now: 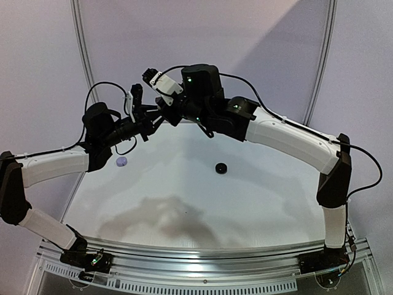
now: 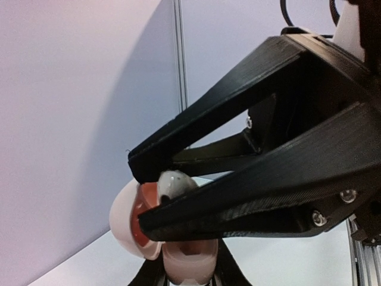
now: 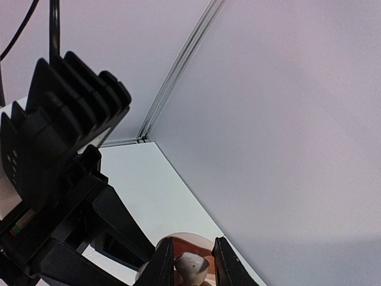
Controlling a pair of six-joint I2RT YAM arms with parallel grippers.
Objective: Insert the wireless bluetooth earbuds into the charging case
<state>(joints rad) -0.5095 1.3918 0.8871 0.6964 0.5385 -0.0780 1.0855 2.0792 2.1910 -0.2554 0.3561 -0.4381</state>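
Both arms are raised and meet above the far left of the table. My right gripper [image 2: 143, 192] holds a pale grey-white earbud [image 2: 174, 182] pinched at its fingertips. Just beyond it sits an open charging case [image 2: 124, 219], pinkish white with an orange-red inside. The case's base is flanked by two dark fingers [image 2: 238, 275] of my left gripper. In the right wrist view my right gripper [image 3: 191, 262] has the earbud [image 3: 191, 270] between its fingertips, with the case lid [image 3: 189, 243] behind. In the top view the left gripper [image 1: 155, 120] and right gripper [image 1: 169, 113] nearly touch.
On the white table [image 1: 184, 203] lie a round lavender case [image 1: 121, 161] at the left and a round black case [image 1: 220, 168] near the middle. White walls with vertical posts close the back and sides. The left gripper's body [image 3: 59, 179] fills the left of the right wrist view.
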